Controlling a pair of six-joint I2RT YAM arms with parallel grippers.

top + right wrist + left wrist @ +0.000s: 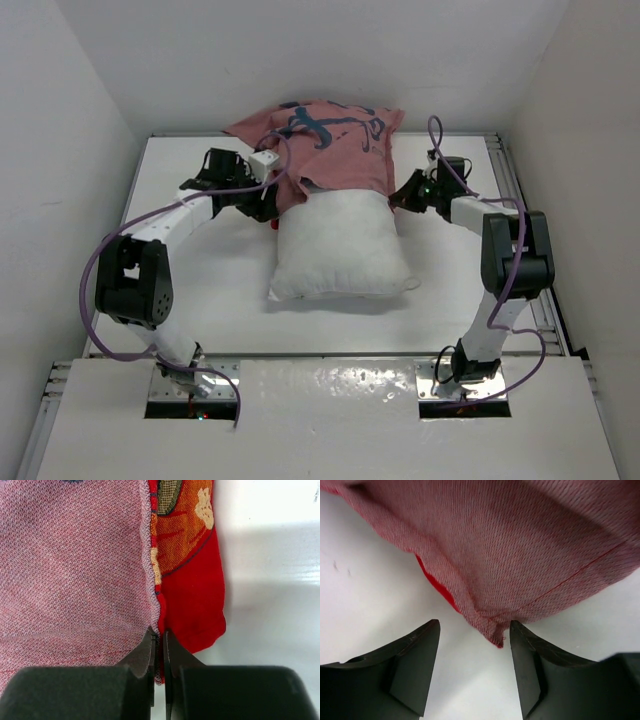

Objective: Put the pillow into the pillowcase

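The white pillow point(340, 245) lies in the middle of the table, its far end under the pillowcase point(325, 140), which shows its dull pink reverse with dark blue print. My left gripper point(262, 200) is open at the case's left corner; in the left wrist view the pink fabric corner point(492, 630) hangs between the spread fingers point(415, 665) without being held. My right gripper point(398, 195) is shut on the pillowcase edge at the pillow's right; in the right wrist view the fingers point(145, 655) pinch the seam between pink reverse point(75, 570) and red front point(192, 605).
White walls enclose the table on three sides. A raised rail point(510, 170) runs along the right edge of the table. Purple cables loop over both arms point(100, 260). The white table surface point(210, 290) lies around the pillow.
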